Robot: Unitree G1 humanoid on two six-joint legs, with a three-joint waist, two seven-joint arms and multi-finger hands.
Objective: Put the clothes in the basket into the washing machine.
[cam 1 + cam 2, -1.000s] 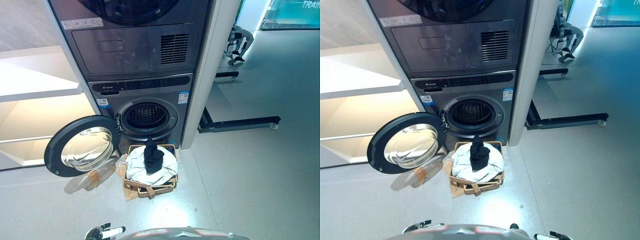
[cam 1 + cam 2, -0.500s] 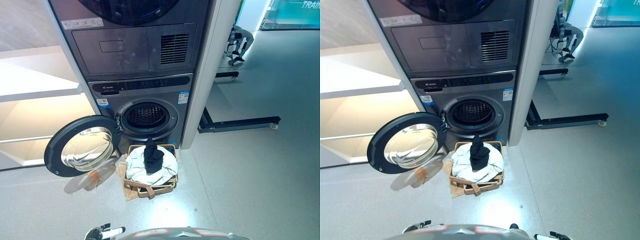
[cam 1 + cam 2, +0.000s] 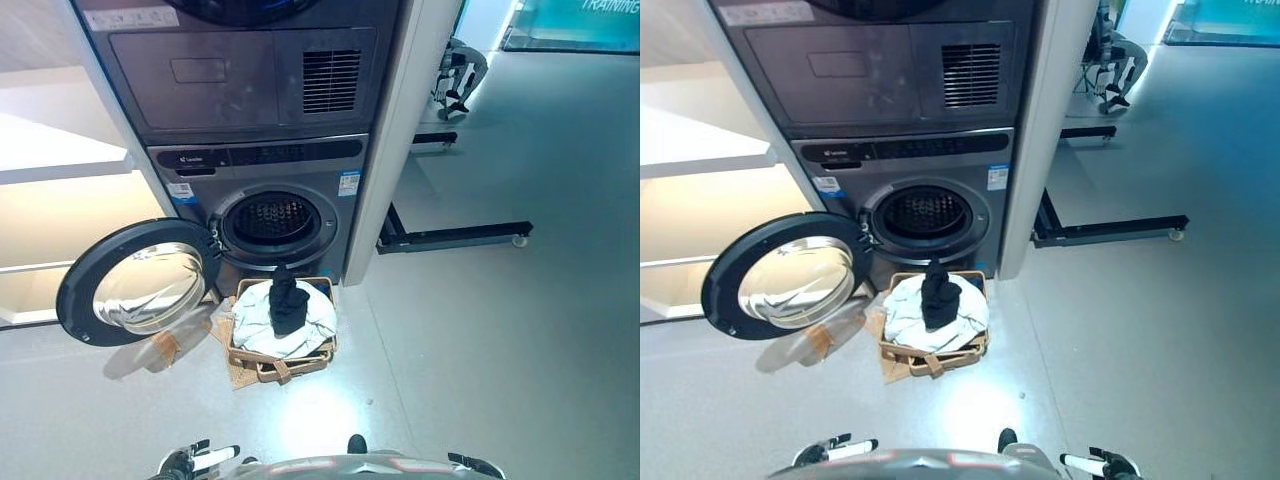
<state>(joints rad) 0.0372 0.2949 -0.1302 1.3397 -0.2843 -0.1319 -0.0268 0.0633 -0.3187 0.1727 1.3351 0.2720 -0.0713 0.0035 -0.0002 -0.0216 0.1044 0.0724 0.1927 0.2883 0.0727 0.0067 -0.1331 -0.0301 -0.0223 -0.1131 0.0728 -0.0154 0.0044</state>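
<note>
Centre frame: grey front-loading washing machine point(image 3: 265, 195) with round black-rimmed door point(image 3: 135, 295) swung wide open toward the lower left, drum mouth clear. Small white-and-blue stickers either side of the dark control strip, print too small to read. Just in front, on the pale grey floor point(image 3: 480, 340): woven tan basket point(image 3: 280, 365) heaped with pale blue-white cloth point(image 3: 262, 325), black garment point(image 3: 287, 300) lying on top. Clothes all in the basket, none in the drum. Along the bottom edge, left hand point(image 3: 835, 450) at lower left and right hand point(image 3: 1095, 464) at lower right, only white fingertips showing, touching nothing, well apart from the basket; spread or curled, cannot tell.
</note>
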